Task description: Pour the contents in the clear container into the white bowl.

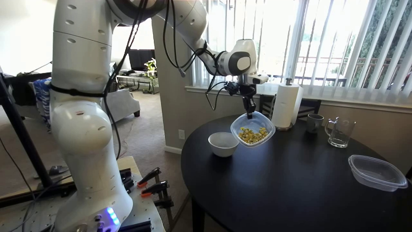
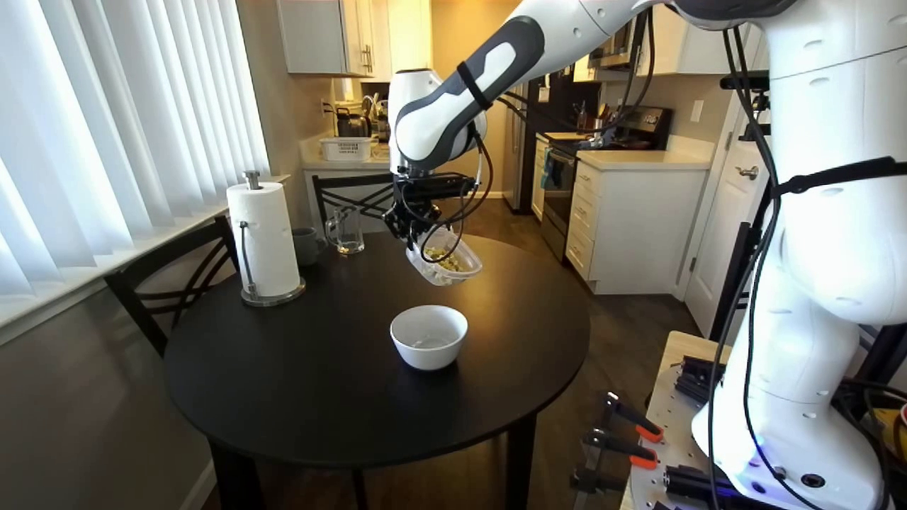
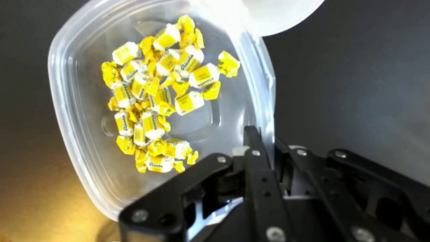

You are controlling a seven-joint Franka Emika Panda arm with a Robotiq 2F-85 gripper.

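My gripper (image 1: 249, 115) is shut on the side wall of the clear container (image 1: 264, 123), one finger inside and one outside in the wrist view (image 3: 267, 141). The container is held above the table and tilted. The contents (image 3: 154, 94), yellow-and-white wrapped candies, lie inside it, gathered toward the side away from the fingers; they also show in both exterior views (image 1: 252, 135) (image 2: 448, 262). The white bowl (image 1: 222, 149) stands upright on the table beside and below the container. In an exterior view the bowl (image 2: 429, 353) stands nearer the camera than the container. Its edge shows in the wrist view (image 3: 282, 13).
The round black table (image 1: 289, 193) also bears a paper towel roll (image 1: 285, 106), a grey mug (image 1: 313, 123), a glass mug (image 1: 340, 132) and a wider, flatter clear container (image 1: 376, 174). Dark chairs (image 2: 191, 262) stand at the table by the window. Cables hang from the arm.
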